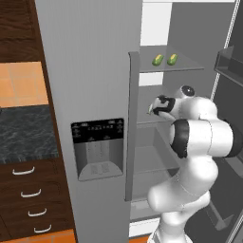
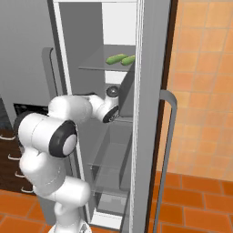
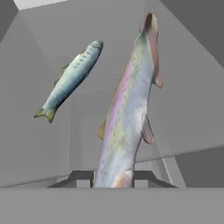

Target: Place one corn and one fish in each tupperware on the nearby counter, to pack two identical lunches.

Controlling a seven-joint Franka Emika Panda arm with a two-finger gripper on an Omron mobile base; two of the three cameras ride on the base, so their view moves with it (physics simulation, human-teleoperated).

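Observation:
In the hand view my gripper (image 3: 114, 178) is shut on the near end of a slim silvery fish (image 3: 127, 109), which stretches away from the finger tips. A second, smaller fish (image 3: 72, 78) lies to its left, apart from it, on a grey fridge shelf. From the base views my arm reaches into the open fridge at middle-shelf height, with the hand (image 1: 163, 105) inside. Two corn cobs (image 1: 157, 60) (image 1: 172, 59) lie side by side on the shelf above, also seen as corn (image 2: 116, 58). The black marbled counter (image 1: 23, 137) is at the left. The tupperware is out of view.
The closed grey fridge door with its dispenser (image 1: 97, 149) stands just left of the arm. The open door (image 1: 232, 71) hangs at the right, and its handle (image 2: 168, 136) is close by. Dark wood drawers (image 1: 23, 190) sit under the counter. Glass shelves box in the hand.

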